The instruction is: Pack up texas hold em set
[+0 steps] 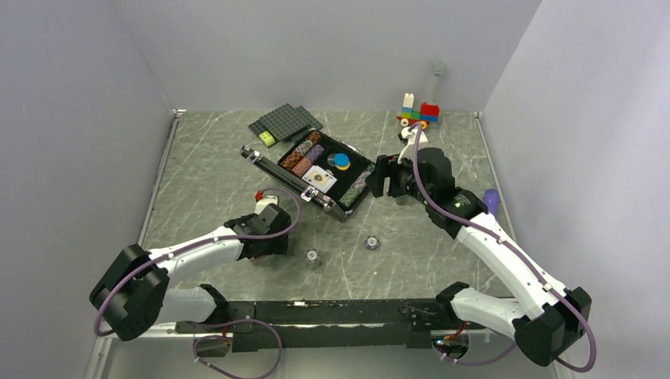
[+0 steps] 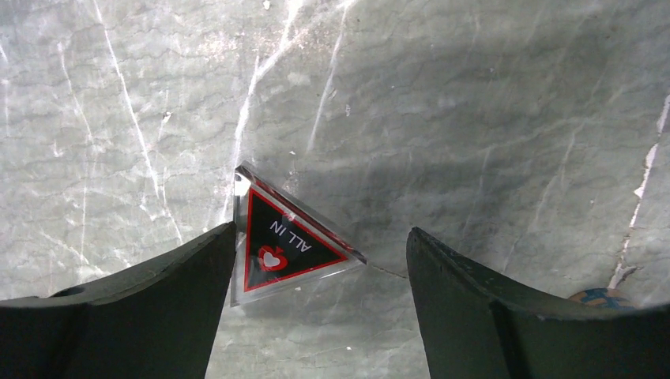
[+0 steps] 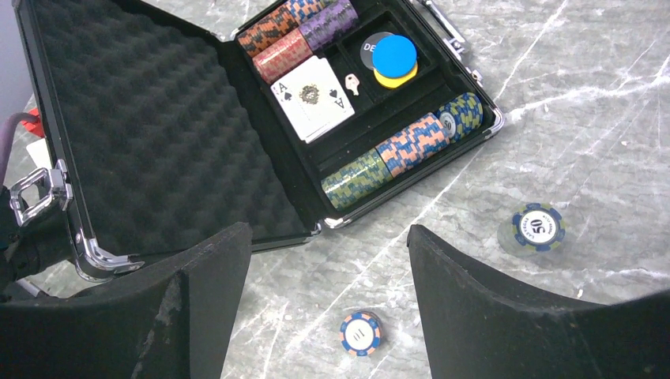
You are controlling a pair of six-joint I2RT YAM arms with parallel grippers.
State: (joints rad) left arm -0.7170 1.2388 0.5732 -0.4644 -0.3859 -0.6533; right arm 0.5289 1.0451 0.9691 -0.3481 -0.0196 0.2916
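The black briefcase [image 1: 316,170] with silver trim lies open mid-table. Its foam lid [image 3: 142,118] is laid back. The tray holds multicoloured chip rows [image 3: 403,146], cards [image 3: 312,95] and a blue disc [image 3: 393,55]. A clear triangular "ALL IN" token [image 2: 288,237] lies flat on the table between the fingers of my open left gripper [image 2: 321,237], close to the left finger. My right gripper [image 3: 328,233] hovers open by the case's right corner, holding nothing. Three small chip stacks [image 1: 313,258] [image 1: 371,242] stand on the table near the case's front; one is marked 10 [image 3: 361,332], another 50 [image 3: 537,227].
Dark grey studded baseplates [image 1: 284,122] lie behind the case at the back. A colourful brick toy car [image 1: 419,113] stands at the back right. A purple object [image 1: 491,199] sits by the right wall. Grey walls close in the table on three sides.
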